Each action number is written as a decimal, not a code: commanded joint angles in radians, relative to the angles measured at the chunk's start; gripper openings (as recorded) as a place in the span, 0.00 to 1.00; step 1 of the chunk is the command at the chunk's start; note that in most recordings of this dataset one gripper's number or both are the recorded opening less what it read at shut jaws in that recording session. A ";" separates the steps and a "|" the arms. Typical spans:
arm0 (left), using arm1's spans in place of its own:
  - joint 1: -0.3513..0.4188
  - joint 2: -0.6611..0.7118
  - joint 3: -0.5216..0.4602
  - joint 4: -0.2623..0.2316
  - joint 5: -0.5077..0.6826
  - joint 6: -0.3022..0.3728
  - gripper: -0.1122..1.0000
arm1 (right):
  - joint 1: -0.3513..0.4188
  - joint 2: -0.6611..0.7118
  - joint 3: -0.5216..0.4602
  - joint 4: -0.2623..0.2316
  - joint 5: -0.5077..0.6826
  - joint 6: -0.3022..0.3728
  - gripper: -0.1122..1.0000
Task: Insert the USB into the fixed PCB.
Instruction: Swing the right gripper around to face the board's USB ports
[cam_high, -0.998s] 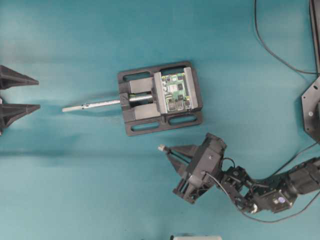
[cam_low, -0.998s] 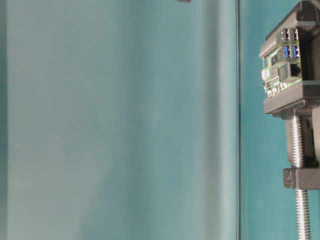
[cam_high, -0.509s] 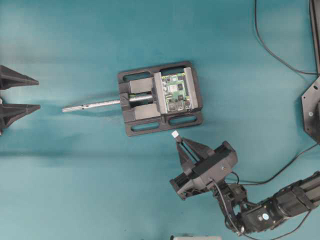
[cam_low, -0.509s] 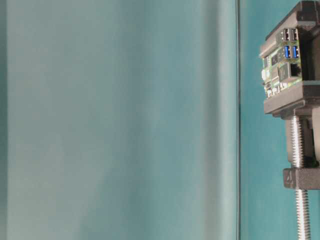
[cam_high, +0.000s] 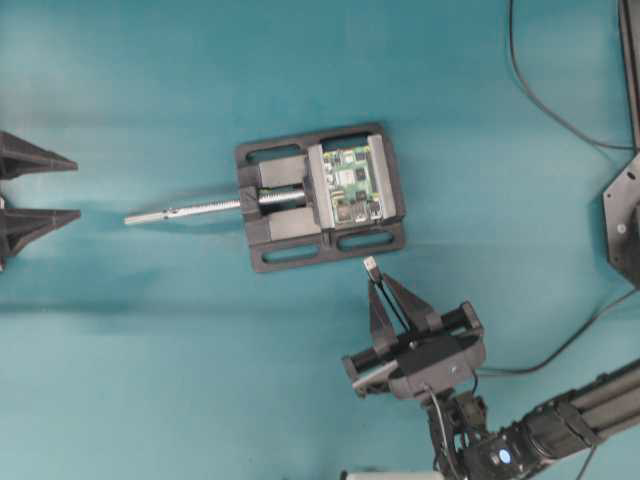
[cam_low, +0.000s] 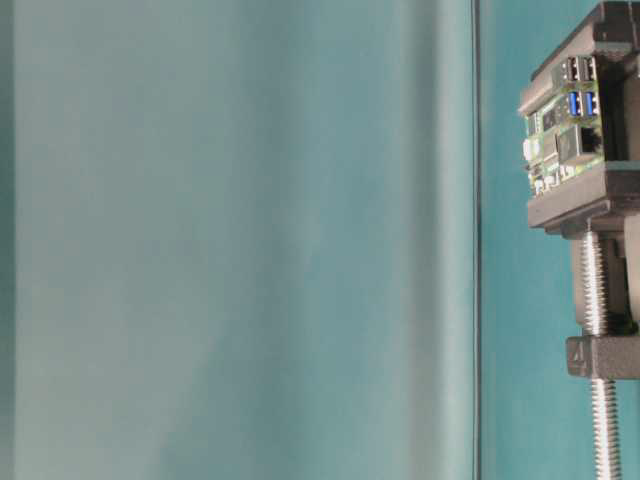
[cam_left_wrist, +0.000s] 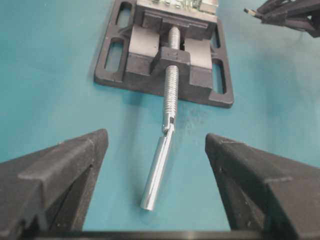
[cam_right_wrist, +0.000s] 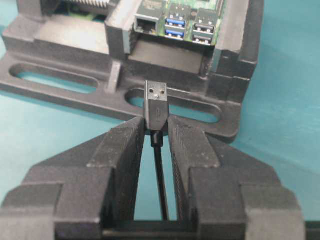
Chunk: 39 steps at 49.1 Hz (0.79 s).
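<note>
Since the earlier frames the right hand (cam_high: 372, 275) has been swung from pointing toward ten o'clock to pointing toward eleven o'clock in the overhead view, and its tip has been brought from well left of its present place to just below the black vise (cam_high: 265, 255). The USB (cam_high: 371, 266) is clamped between the two fingertips (cam_right_wrist: 131, 135) of the right hand, its metal end projecting forward and its thin black cable (cam_right_wrist: 160, 185) trailing back between the fingers. In the right wrist view the plug (cam_right_wrist: 156, 102) is seen upright, aimed at the near wall of the vise and apart from it, with the stacked ports of the fixed PCB (cam_right_wrist: 182, 22) lying beyond, toward one o'clock of the plug. The fixed PCB (cam_high: 352, 185) is held in the vise near the middle of the teal desk (cam_high: 150, 370); in the overhead view the plug lies at about five o'clock of the board, just beyond the vise's lower edge. The silver screw rod (cam_high: 185, 210) is extended from the vise toward nine o'clock. The left hand (cam_high: 20, 190) is kept at the left edge of the overhead view with its fingers spread wide and nothing between them; in the left wrist view the rod (cam_left_wrist: 160, 165) is seen pointing into the gap between its fingers (cam_left_wrist: 60, 170).
</note>
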 joint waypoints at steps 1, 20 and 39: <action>-0.002 0.015 -0.025 0.003 -0.008 -0.005 0.96 | -0.002 -0.018 -0.028 0.003 -0.018 -0.002 0.29; -0.002 0.015 -0.023 0.003 -0.008 -0.005 0.96 | -0.038 -0.018 -0.083 0.127 -0.049 -0.074 0.29; -0.002 0.015 -0.023 0.003 -0.008 -0.005 0.96 | -0.052 -0.012 -0.060 0.124 -0.054 -0.071 0.29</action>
